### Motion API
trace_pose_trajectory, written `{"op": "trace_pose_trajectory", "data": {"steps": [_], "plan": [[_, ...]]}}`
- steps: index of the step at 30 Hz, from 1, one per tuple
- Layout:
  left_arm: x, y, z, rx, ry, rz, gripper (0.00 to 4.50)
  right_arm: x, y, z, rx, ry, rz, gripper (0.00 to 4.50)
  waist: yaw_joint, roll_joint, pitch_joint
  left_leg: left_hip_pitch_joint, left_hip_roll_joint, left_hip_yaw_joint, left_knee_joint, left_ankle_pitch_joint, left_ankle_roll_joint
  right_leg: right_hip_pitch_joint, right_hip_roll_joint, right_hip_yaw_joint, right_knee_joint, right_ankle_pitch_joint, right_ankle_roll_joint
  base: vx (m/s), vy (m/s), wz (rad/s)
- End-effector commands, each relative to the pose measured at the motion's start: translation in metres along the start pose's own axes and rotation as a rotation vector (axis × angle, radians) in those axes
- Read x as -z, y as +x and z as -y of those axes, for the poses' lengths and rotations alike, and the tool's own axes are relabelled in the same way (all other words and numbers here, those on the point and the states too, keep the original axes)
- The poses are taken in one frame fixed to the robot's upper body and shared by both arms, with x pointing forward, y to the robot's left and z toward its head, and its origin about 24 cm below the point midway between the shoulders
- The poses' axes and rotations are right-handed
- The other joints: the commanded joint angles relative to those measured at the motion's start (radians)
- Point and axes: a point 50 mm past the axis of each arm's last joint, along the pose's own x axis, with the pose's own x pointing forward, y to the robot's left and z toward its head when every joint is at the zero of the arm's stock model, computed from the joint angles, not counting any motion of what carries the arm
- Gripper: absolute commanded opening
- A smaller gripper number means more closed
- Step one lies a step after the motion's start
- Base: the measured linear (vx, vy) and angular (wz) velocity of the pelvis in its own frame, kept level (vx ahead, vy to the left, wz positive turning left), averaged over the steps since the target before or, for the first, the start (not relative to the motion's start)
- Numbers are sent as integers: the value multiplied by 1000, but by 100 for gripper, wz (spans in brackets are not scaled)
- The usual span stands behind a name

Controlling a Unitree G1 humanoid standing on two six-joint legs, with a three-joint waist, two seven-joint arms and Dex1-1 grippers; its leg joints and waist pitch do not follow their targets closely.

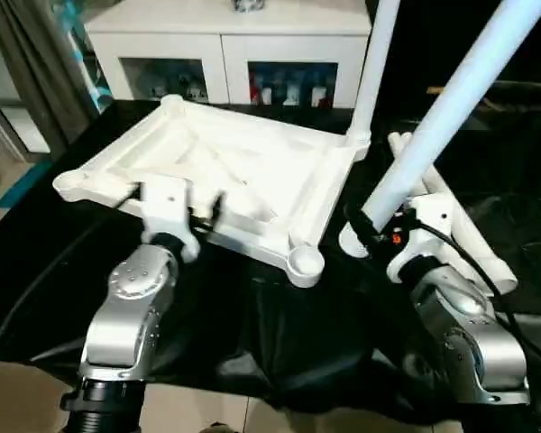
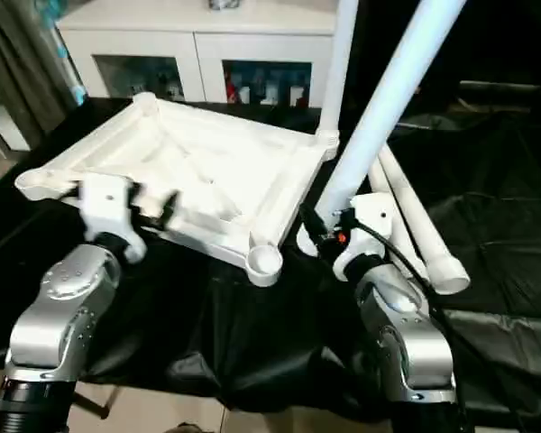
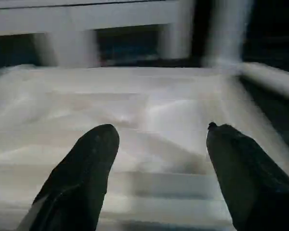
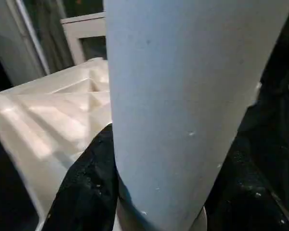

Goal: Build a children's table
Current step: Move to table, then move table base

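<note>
A white plastic tabletop (image 1: 221, 176) lies upside down on a black cloth (image 1: 279, 334), ribbed underside facing up, with a round socket at each corner. One leg (image 1: 371, 68) already stands upright in the far corner socket on the robot's right. The step in hand looks like fitting a second leg. The right gripper (image 1: 371, 225) has its two black fingers clamped around the lower part of a long white tube leg (image 1: 451, 104), which slants up and away from the fingers; the right wrist view shows a dark finger (image 4: 89, 185) pressed against each side of the tube. The empty near corner socket (image 1: 305, 262) sits just beside those fingers, toward the robot's left. Two spare legs (image 1: 460, 225) lie on the cloth just beyond the right gripper. The left gripper (image 1: 176, 200) has its fingers (image 3: 86, 168) wide apart, holding nothing, poised at the tabletop's near edge with the ribbed surface between and beyond them. The next move likely calls for standing the held leg upright, lining its lower end over the near socket and pressing down, while the left gripper steadies the tabletop.
</note>
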Motion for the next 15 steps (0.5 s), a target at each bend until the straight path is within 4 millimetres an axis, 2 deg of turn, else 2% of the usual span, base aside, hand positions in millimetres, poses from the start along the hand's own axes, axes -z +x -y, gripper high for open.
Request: {"op": "trace_pose_trajectory", "data": {"steps": [1, 2, 3, 4, 5, 6, 7, 8, 9, 10, 11, 12, 13, 14, 15], "plan": [[-3, 10, 9, 239, 91, -10, 380, -11, 7, 2, -65, -13, 38, 190, 0, -6, -60, 27, 81, -35, -88, -288, 1, 12, -96, 62, -115, -342, -158, -56, 4, 2], [-1, 16, 7, 280, 134, -32, 380, -11, 9, 3, -85, -33, 31, 190, -4, -5, -62, 23, 84, -37, -94, -300, -17, 17, -94, 60, -107, -317, -155, -52, 14, -2], [0, 19, 6, 295, 141, -42, 395, -10, 9, 4, -89, -48, 24, 190, -5, -11, -61, 21, 84, -34, -96, -294, -20, 17, -95, 59, -108, -275, -156, 0, 0, 0], [4, 27, 5, 389, 239, -95, 410, -11, 9, 7, -111, -68, 10, 190, -4, -9, -62, 23, 84, -30, -94, -293, -21, 16, -97, 60, -107, -260, -159, 0, 0, 0], [6, 30, 5, 445, 310, -129, 419, -13, 8, 8, -125, -69, 6, 190, -2, -13, -63, 26, 82, -26, -93, -278, -13, 14, -96, 62, -110, -238, -164, 0, 0, 0], [7, 32, 5, 526, 362, -170, 422, -14, 7, 8, -147, -81, 2, 190, -1, -15, -65, 23, 82, -25, -93, -266, -3, 18, -99, 64, -110, -236, -159, 0, 0, 0], [9, 35, 2, 598, 424, -218, 425, -15, 6, 9, -174, -102, -7, 190, 0, -9, -70, 16, 81, -24, -92, -209, 10, 24, -100, 64, -105, -169, -159, 0, 0, 0], [9, 35, 2, 598, 424, -218, 404, -15, 6, 9, -174, -102, -7, 190, 0, -8, -75, 17, 85, -24, -91, -194, 7, 27, -101, 63, -95, -128, -167, 0, 0, 0], [11, 40, -3, 678, 510, -295, 390, -15, 4, 10, -205, -143, -22, 190, -1, 2, -78, 15, 86, -25, -88, -150, 17, 29, -102, 59, -87, -33, -193, 0, 0, 0], [13, 41, -5, 695, 538, -315, 384, -15, 3, 10, -213, -149, -26, 190, -3, -3, -79, 15, 85, -22, -88, -149, 24, 29, -98, 58, -88, -8, -198, 0, 0, 0], [15, 45, -9, 735, 589, -360, 391, -14, 1, 10, -232, -160, -33, 190, -2, 4, -84, 16, 83, -20, -82, -134, 36, 31, -100, 58, -82, 54, -216, 0, 0, 0], [15, 45, -9, 735, 589, -360, 389, -14, 1, 10, -232, -160, -33, 190, -2, 1, -86, 17, 82, -19, -79, -124, 44, 34, -101, 58, -81, 81, -223, 0, 0, 0], [16, 50, -13, 776, 648, -414, 356, -13, -3, 11, -244, -166, -37, 190, -2, 8, -92, 14, 82, -17, -74, -73, 73, 35, -102, 53, -76, 181, -248, 0, 0, 0], [14, 55, -13, 783, 676, -417, 344, -13, -5, 11, -244, -166, -36, 190, -3, 19, -97, 13, 86, -21, -70, -55, 86, 42, -106, 51, -63, 239, -271, 0, 0, 0], [13, 59, -13, 793, 696, -416, 344, -13, -7, 11, -245, -167, -35, 190, -3, 30, -97, 13, 86, -20, -67, -51, 93, 39, -105, 50, -65, 258, -275, 0, 0, 0]]}}
